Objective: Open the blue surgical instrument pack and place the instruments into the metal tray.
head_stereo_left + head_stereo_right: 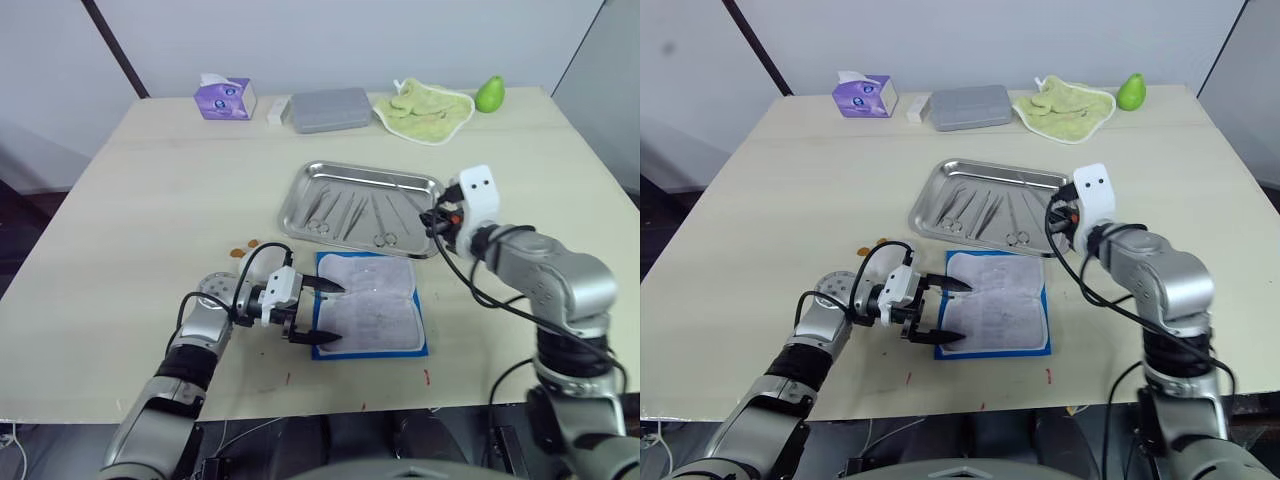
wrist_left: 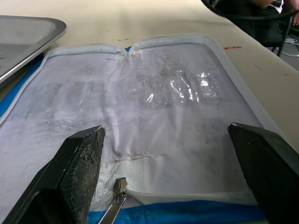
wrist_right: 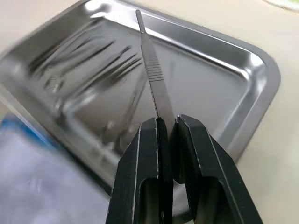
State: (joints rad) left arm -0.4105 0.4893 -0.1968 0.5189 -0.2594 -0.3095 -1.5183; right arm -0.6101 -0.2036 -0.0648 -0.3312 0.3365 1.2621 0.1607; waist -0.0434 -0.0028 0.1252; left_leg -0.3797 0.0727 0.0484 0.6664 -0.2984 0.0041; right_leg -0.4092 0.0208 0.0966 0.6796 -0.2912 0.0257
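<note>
Pack: we see the blue surgical instrument pack (image 1: pixel 370 303) lying open, lining up, just in front of the metal tray (image 1: pixel 300 190).
Left gripper (image 1: pixel 322 312): fingers spread wide over the pack's near-left edge, touching nothing.
Right gripper (image 3: pixel 167 128): we see it pinching a slim steel handle (image 3: pixel 152 70) pointing away over the tray.
Instruments (image 1: pixel 350 215): lying in the tray, long axes mostly front to back.

In the right wrist view the instruments (image 3: pixel 88 60) lying in the metal tray (image 3: pixel 252 70) are smeared by blur, so their kinds cannot be told, and the tray's rim runs off the picture toward 9 o'clock. The lower end of the slim steel handle (image 3: pixel 154 79) is hidden between the right gripper's (image 3: pixel 169 140) fingers.
</note>
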